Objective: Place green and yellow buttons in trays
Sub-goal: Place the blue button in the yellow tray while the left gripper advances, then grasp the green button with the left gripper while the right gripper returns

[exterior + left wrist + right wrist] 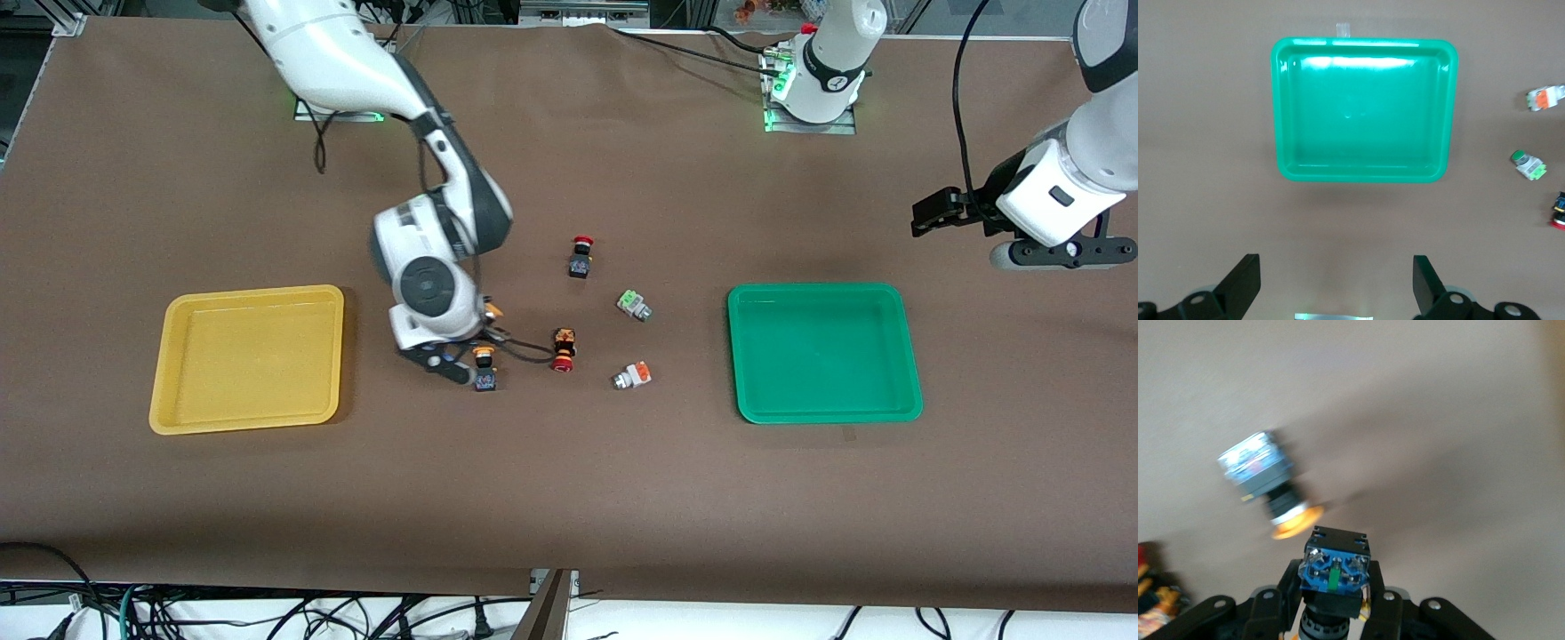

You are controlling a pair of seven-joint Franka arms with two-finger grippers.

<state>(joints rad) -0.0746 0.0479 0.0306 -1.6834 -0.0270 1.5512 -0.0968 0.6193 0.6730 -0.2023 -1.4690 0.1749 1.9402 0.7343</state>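
The right gripper [1335, 607] is closed on a yellow-capped push-button switch with a black body [1335, 577]: in the right wrist view its black fingers [1288, 583] press both sides of the body, low in the middle of the frame, with the blue terminal block and its green centre facing the camera. In the front view only a bit of orange at the gripper's edge shows this switch, just left of centre. A second yellow-capped black-bodied switch [484, 368] lies on its side on the brown table [569, 498], just beside the gripper and apart from its fingers.

Right of centre in the front view lie a white-grey switch with a green cap [634, 305] and, lower, a white-grey switch with an orange patch [633, 376]. Between them and the gripper sit two red-capped black switches, one higher [580, 257], one lower [563, 349].

The shallow yellow plastic tray [247, 418] lies at the left, the shallow green plastic tray [825, 414] at the right, both without buttons in them.

The left gripper [1337, 283] waits above the table at the upper right of the front view, beside the green tray, its fingers spread wide and holding nothing.
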